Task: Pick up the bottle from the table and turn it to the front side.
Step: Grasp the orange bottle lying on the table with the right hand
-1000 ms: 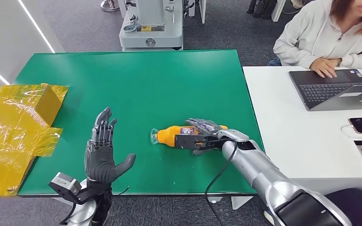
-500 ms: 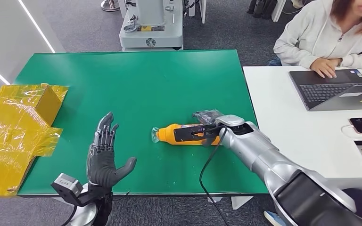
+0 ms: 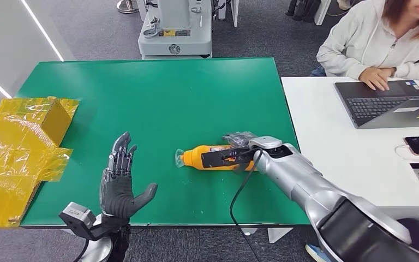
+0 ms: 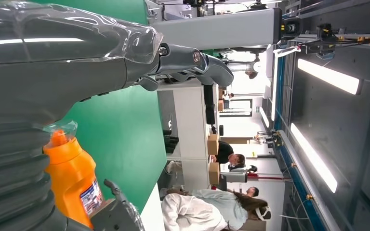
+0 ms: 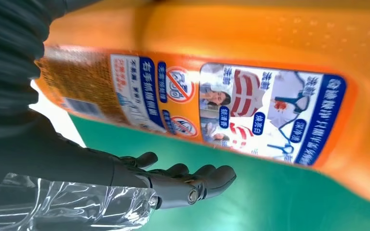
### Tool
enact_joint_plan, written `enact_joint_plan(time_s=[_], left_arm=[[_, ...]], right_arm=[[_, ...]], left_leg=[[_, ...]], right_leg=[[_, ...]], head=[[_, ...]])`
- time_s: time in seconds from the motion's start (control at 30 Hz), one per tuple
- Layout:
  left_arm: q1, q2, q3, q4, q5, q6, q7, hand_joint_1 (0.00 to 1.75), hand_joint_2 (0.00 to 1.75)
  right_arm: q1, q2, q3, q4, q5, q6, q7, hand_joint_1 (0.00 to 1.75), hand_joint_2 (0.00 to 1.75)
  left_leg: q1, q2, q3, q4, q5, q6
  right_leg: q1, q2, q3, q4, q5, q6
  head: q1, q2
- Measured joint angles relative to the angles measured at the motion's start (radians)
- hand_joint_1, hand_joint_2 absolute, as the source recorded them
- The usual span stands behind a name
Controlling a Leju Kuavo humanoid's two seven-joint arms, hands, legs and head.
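1. A green table (image 3: pixel 158 93) is filling the head view, with the robot's arms entering from 6 o'clock.
2. An orange bottle (image 3: pixel 210 158) is lying on its side at about 4 o'clock from the table's centre, cap pointing to 9 o'clock.
3. The right hand (image 3: pixel 239 148) is reaching over the bottle; its fingers (image 5: pixel 192 180) are stretching along the label, not yet closing, so it seems to be holding nothing.
4. The left hand (image 3: pixel 119 180) is waiting at 7 o'clock, fingers spread, holding nothing.
5. Judged step: grasping. Next: closing firmly, lifting, turning.
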Motion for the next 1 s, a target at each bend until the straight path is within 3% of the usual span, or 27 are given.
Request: enact_joint_plan(time_s=[0.1, 0.2, 0.23, 0.27, 0.33, 0.37, 0.4, 0.77, 1.0], left_arm=[[0.0, 0.0, 0.0, 0.0, 0.004, -0.002, 0.004, 0.0, 1.75], [0.0, 0.0, 0.0, 0.0, 0.011, -0.006, 0.01, 0.0, 1.75], [0.0, 0.001, 0.0, 0.0, 0.013, -0.007, 0.011, 0.0, 1.75], [0.0, 0.001, 0.0, 0.0, 0.015, -0.01, 0.012, 0.0, 1.75], [-0.001, 0.001, 0.0, 0.0, 0.02, -0.017, 0.016, 0.0, 1.75], [-0.001, 0.002, 0.0, 0.0, 0.023, -0.02, 0.018, 0.0, 1.75], [-0.002, 0.002, 0.0, 0.0, 0.024, -0.022, 0.02, 0.0, 1.75], [-0.002, 0.002, 0.0, 0.0, 0.039, -0.011, 0.023, 0.0, 1.75], [0.013, 0.005, 0.0, -0.006, 0.041, 0.005, 0.021, 0.0, 1.75]], right_arm=[[0.008, 0.0, 0.006, 0.008, -0.01, 0.001, -0.002, 0.0, 1.75], [0.014, 0.0, 0.01, 0.014, -0.018, 0.004, -0.002, 0.17, 1.75], [0.015, 0.0, 0.011, 0.016, -0.019, 0.009, 0.001, 0.34, 1.75], [0.016, 0.0, 0.012, 0.018, -0.021, 0.018, 0.007, 0.65, 1.75], [0.016, 0.0, 0.014, 0.022, -0.024, 0.042, 0.024, 1.4, 1.75], [0.015, -0.001, 0.016, 0.024, -0.026, 0.052, 0.031, 1.67, 1.75], [0.014, -0.001, 0.017, 0.025, -0.029, 0.059, 0.036, 1.75, 1.75], [0.0, -0.003, 0.025, 0.036, -0.039, 0.058, 0.054, 1.75, 1.75], [0.021, -0.014, 0.012, 0.031, -0.121, -0.053, 0.008, 1.75, 1.75]], left_leg=[[0.0, 0.0, 0.0, 0.0, 0.0, 0.0], [0.0, 0.0, 0.0, 0.0, 0.0, 0.0], [0.0, 0.0, 0.0, 0.0, 0.0, 0.0], [0.0, 0.0, 0.0, 0.0, 0.0, 0.0], [0.0, 0.0, 0.0, 0.0, 0.0, 0.0], [0.0, 0.0, 0.001, 0.0, 0.0, 0.0], [0.0, 0.0, 0.001, 0.0, 0.0, 0.0], [0.0, 0.001, 0.001, 0.0, 0.0, 0.0], [0.0, 0.0, 0.001, 0.0, 0.0, 0.0]], right_leg=[[0.0, 0.0, 0.0, 0.0, 0.0, 0.0], [0.0, 0.0, 0.0, 0.0, 0.0, 0.0], [0.0, 0.0, 0.0, 0.0, 0.0, 0.0], [0.0, 0.0, 0.0, 0.0, 0.0, 0.0], [0.0, 0.0, 0.0, 0.0, 0.0, 0.0], [0.0, 0.0, 0.0, 0.0, 0.0, 0.0], [0.0, 0.0, 0.0, 0.0, 0.0, 0.0], [0.0, 0.001, 0.0, 0.0, 0.0, 0.0], [0.0, 0.001, 0.0, 0.0, 0.0, 0.0]], head=[[0.0, 0.0], [0.0, 0.0], [0.0, 0.0], [0.0, 0.0], [0.0, 0.0], [0.0, 0.0], [0.0, 0.0], [0.0, 0.0], [0.0, 0.0]])
